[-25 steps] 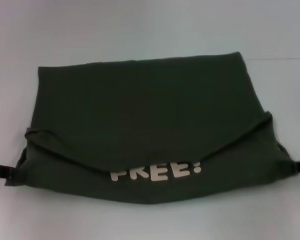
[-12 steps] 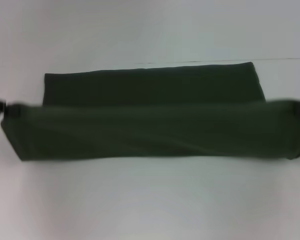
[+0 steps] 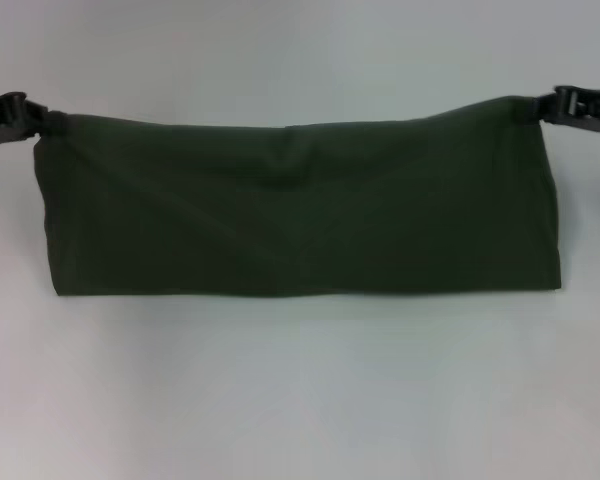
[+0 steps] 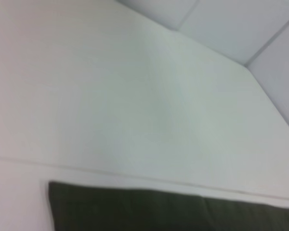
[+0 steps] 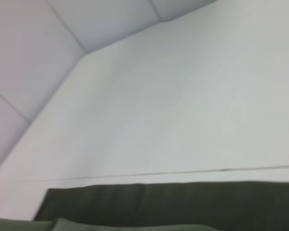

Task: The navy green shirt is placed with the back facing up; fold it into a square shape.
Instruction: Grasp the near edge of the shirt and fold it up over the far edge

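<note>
The navy green shirt (image 3: 300,210) hangs as a wide dark olive band in the head view, stretched between my two grippers; no lettering shows. My left gripper (image 3: 35,115) is shut on its upper left corner, and my right gripper (image 3: 545,108) is shut on its upper right corner. The top edge sags slightly in the middle. The lower edge runs straight above the near table. The left wrist view shows a strip of the shirt (image 4: 168,211) lying on the table. The right wrist view shows the same cloth (image 5: 183,202).
The white table (image 3: 300,400) stretches in front of and behind the shirt. The wrist views show a thin seam line across the table (image 4: 135,175) and pale wall panels (image 5: 62,43) beyond its far edge.
Both grippers have carried the shirt's near edge up and away from me. The white lettering seen a second ago is now hidden, and the cloth hangs as a wide band.
</note>
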`<state>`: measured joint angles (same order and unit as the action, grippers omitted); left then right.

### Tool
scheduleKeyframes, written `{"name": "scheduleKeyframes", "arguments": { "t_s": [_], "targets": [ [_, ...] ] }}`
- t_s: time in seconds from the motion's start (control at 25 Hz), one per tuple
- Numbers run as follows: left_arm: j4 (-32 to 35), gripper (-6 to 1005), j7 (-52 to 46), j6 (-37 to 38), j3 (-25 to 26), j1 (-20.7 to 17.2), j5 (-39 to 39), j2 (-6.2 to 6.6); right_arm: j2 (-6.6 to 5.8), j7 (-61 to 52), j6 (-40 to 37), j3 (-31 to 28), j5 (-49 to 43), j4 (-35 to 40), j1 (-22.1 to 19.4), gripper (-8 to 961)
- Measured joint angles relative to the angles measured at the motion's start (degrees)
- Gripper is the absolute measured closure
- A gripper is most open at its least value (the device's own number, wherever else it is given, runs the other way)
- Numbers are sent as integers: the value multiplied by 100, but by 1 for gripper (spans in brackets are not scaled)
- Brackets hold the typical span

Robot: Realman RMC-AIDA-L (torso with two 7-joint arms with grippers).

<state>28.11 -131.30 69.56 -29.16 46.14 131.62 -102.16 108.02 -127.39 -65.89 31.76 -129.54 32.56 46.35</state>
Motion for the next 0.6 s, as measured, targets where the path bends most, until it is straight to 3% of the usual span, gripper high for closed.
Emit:
{"name": "scheduleKeyframes", "arguments": {
  "t_s": [0.16,0.2,0.6],
  "targets": [
    [7,940,201,-620,18,52,-46,-313,133,-3,1036,359,-1,-334,261,918],
    [-5,940,316,-980,22,66,-162,-446,160,7,1233,402,-1,-383,298,918],
    [-332,941,919,-2150,23,148,-455,-808,428,22,2935,920,12,-854,534,917]
  ]
}}
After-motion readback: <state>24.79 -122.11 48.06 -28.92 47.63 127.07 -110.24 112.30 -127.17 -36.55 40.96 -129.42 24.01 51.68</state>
